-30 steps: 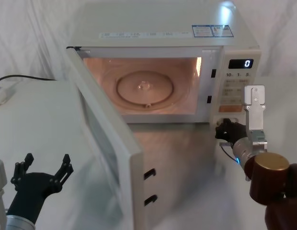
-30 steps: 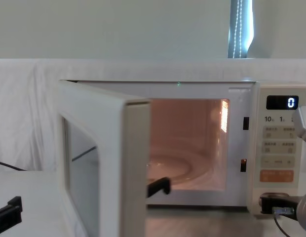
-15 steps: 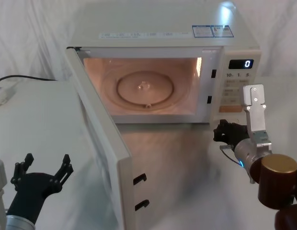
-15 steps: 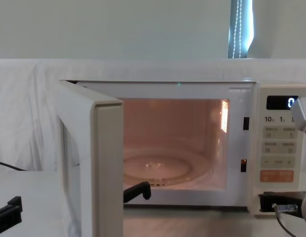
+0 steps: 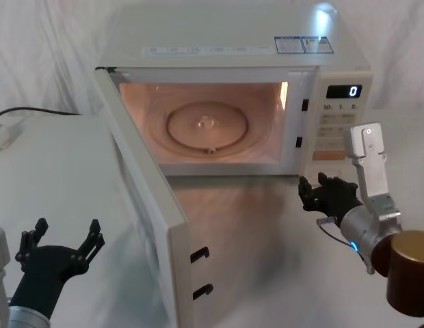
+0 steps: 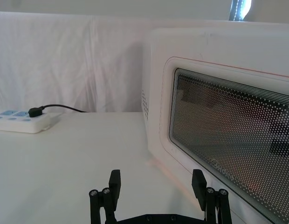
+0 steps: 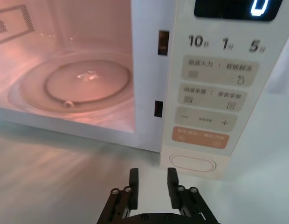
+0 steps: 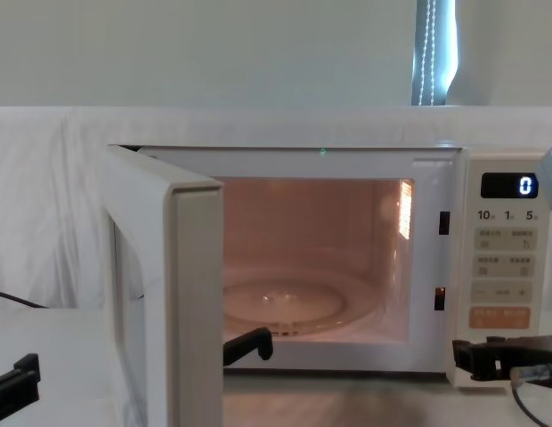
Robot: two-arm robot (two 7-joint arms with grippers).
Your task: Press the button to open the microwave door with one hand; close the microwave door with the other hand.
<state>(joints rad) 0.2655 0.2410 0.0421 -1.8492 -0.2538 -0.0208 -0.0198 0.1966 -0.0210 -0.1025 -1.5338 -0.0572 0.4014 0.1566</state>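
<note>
The microwave door (image 5: 140,198) stands wide open, swung out to the left, and its dark window (image 6: 228,149) faces my left gripper. My left gripper (image 5: 67,229) (image 6: 156,179) is low at the near left, open and empty, a short way from the door's outer face. The wide cream button (image 7: 193,164) sits at the bottom of the control panel, under the orange key (image 7: 199,138). My right gripper (image 5: 314,186) (image 7: 153,176) hovers just in front of the panel's lower edge. It is clear of the button, with its fingers narrowly apart and holding nothing.
The lit cavity holds a glass turntable (image 5: 206,126). Two black latch hooks (image 5: 198,254) stick out of the door's free edge. A power strip (image 6: 23,122) with a black cable (image 5: 41,109) lies at the far left of the white-clothed table (image 5: 55,178).
The door swung wider open toward the left early on, then stopped. My right gripper pulled back from the control panel toward me. The left gripper stayed put.
</note>
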